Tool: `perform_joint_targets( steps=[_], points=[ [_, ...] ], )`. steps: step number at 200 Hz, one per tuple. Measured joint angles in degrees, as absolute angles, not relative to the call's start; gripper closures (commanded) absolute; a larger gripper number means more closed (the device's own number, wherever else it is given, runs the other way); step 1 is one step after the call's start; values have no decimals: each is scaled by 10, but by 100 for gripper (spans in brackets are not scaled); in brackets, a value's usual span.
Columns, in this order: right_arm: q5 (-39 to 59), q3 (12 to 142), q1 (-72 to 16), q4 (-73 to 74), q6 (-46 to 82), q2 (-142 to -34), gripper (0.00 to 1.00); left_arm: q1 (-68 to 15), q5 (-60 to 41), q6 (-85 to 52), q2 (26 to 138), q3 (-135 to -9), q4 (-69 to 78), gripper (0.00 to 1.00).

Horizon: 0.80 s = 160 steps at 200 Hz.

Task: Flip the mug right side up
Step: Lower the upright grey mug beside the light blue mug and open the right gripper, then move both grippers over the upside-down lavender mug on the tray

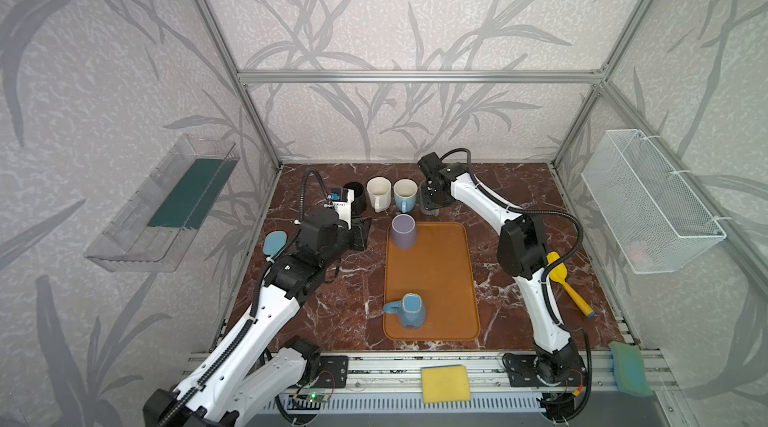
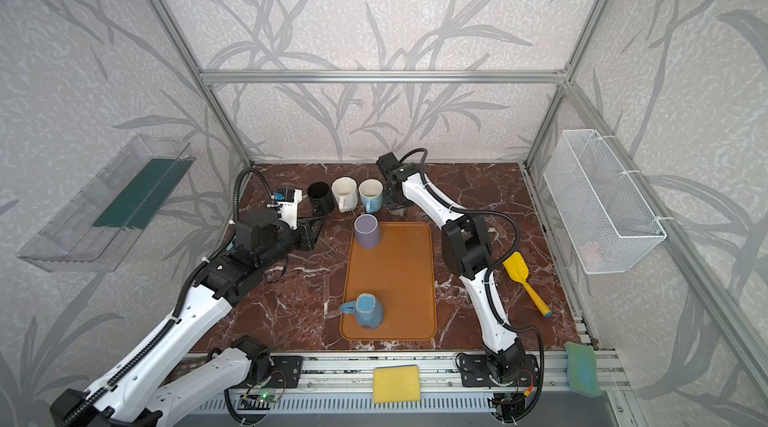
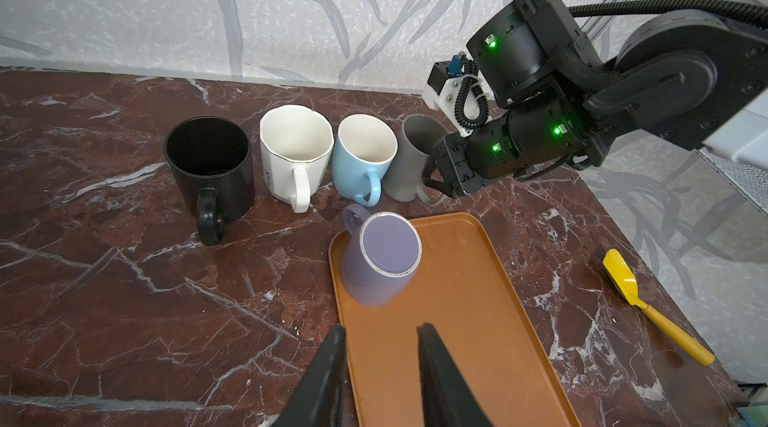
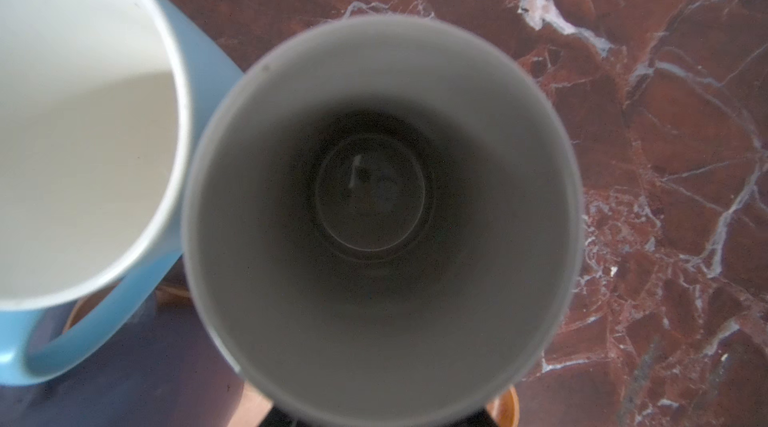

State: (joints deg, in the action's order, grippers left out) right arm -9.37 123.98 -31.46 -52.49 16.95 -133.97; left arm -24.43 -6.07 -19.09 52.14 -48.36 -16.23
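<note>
Nearest, a sponge (image 1: 444,383) on the front rail. On the counter (image 1: 340,321), a tray (image 1: 440,279) carries 2 mugs bottom-up: blue mug (image 1: 409,312) at the near end, purple mug (image 1: 403,231) at the far end. L end effector (image 3: 382,326) hangs by the tray's far-left edge, narrowly parted and empty. Back row, all upright: black mug (image 3: 210,167), white mug (image 3: 295,155), lt-blue mug (image 3: 361,159), then grey mug (image 3: 409,163) just beside it. R end effector (image 3: 436,186) is at the grey mug's handle side; gripping or not, can't tell.
</note>
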Motion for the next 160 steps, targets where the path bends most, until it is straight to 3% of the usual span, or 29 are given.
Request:
perform_joint_targets(
  steps=[67, 160],
  points=[
    [-54, 1150, -309, -479, 174, -1274, 62, -244, -61, -193, 532, -484, -162, 67],
    [15, 969, -283, -375, 171, -1112, 62, -247, -61, -215, 639, -494, -161, 61]
  ],
)
